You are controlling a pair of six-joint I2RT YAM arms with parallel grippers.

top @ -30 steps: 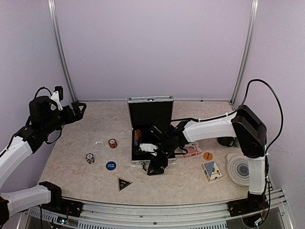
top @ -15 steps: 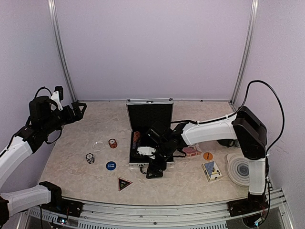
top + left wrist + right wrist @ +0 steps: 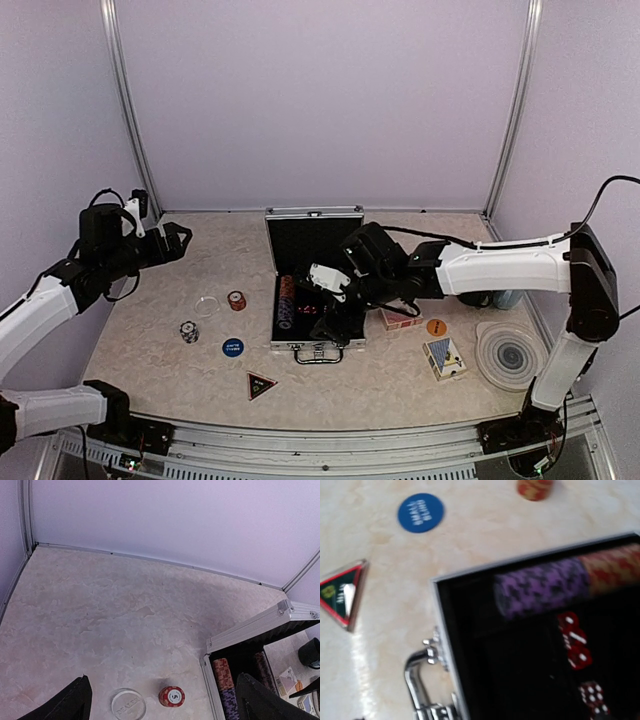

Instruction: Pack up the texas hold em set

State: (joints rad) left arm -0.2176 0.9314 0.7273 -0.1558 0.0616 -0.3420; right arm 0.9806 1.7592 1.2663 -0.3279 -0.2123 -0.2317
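The open case (image 3: 310, 240) is sitting mid-surface, the right jaws hanging over its front, spread wide; loose red chips (image 3: 237, 300) are lying left of it, nearer the wide-spread left jaws

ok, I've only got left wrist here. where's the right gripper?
Observer: the right gripper hangs over the open case, near its front edge. Its jaws stand wide open.
Operator: anything in there besides chips?
Observer: yes, red dice on the black floor beside the chips.
Operator: what's loose below my frame?
Observer: a blue button, a black triangle and a small black-and-white chip stack, all on the table, left of the case.
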